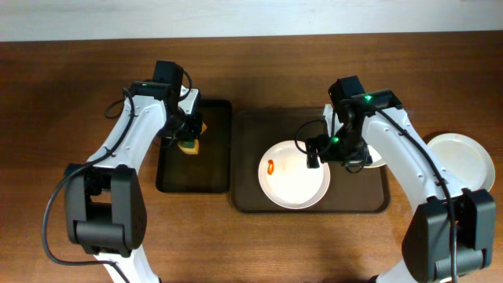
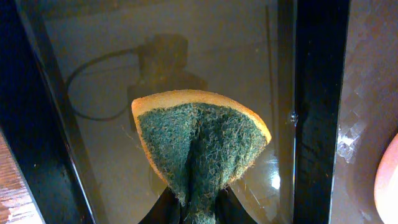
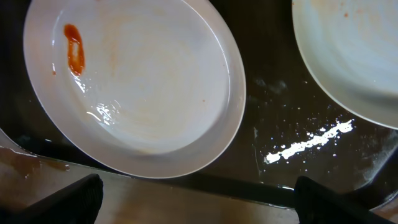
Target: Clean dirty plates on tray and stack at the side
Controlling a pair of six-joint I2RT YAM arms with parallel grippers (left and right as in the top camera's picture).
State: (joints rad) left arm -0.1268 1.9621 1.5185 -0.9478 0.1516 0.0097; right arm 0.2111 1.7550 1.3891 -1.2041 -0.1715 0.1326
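Left gripper (image 1: pixel 187 138): closed on the sponge (image 1: pixel 189 146). In the left wrist view the fingers pinch its green scouring face (image 2: pixel 199 149) into a fold, with the yellow backing above. You are holding it over the small tray (image 1: pixel 169 179), which stands just to the left of the large tray (image 1: pixel 245 200).

Finding: the dirty plate (image 1: pixel 295 174) sits inside the large tray, toward its left and front. From the sponge it lies to the right, across the small tray's wall and the large tray's left rim. The red smear (image 1: pixel 270 167) is on the plate's left part, the side facing your left arm. It is a short streak and appears to run roughly parallel to the large tray's left rim.

Right gripper (image 1: pixel 313 156): jaws spread wide with nothing between them, as the right wrist view (image 3: pixel 205 208) shows. It hangs over the dirty plate's right part (image 3: pixel 143 87), on the far side of the smear (image 3: pixel 73 50) from the sponge.

A second plate (image 3: pixel 354 56), faintly speckled, lies in the large tray's right half, mostly under the right arm. A clean plate (image 1: pixel 465 161) rests on the table (image 1: pixel 78 94) just right of the large tray.

Judgement: the left arm is better placed to wipe. A sideways carry to the right brings the sponge onto the smear first.
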